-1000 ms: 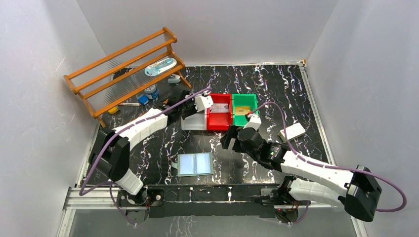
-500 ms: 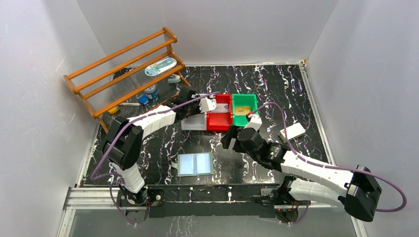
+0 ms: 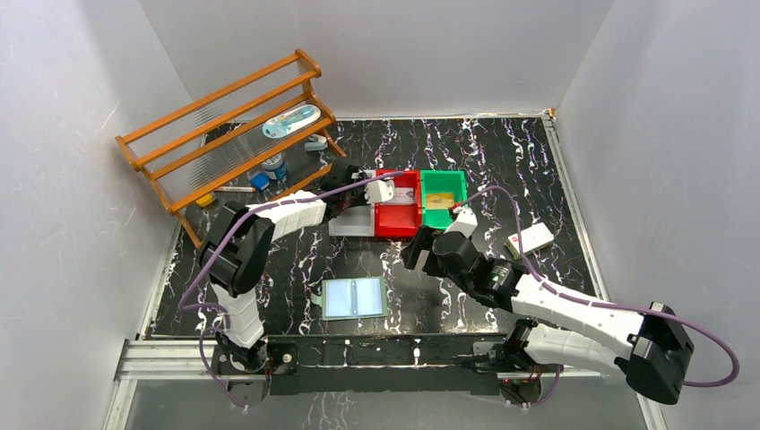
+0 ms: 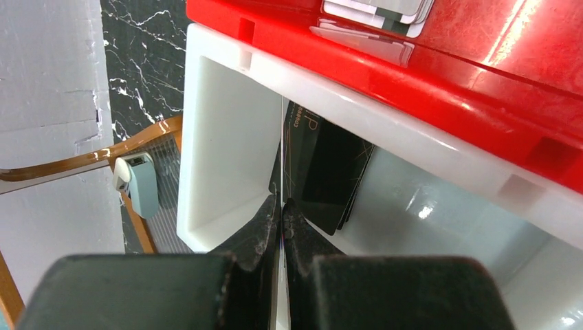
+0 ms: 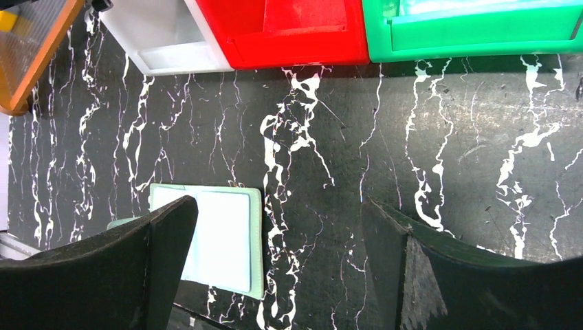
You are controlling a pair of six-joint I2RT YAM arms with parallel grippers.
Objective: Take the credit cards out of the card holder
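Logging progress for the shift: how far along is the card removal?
Done: a dark card lies in the white bin, pale cards in the red bin. In hand: the left tool pinches a thin card edge-on over the white bin. Left: dropping it; the card holder lies spread open, its pockets looking empty.

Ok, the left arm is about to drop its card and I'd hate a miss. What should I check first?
1. Left gripper shut on the thin card, seen edge-on: ok.
2. That card hangs over the white plastic bin, not the red plastic bin: ok.
3. The dark plastic card already in the white bin leaves bare floor beside it: ok.
4. Right gripper open, over the table and apart from the bins: ok.
5. Grey-green bifold card holder lies spread open; whether its pockets are empty: cannot tell, they are too glossy.
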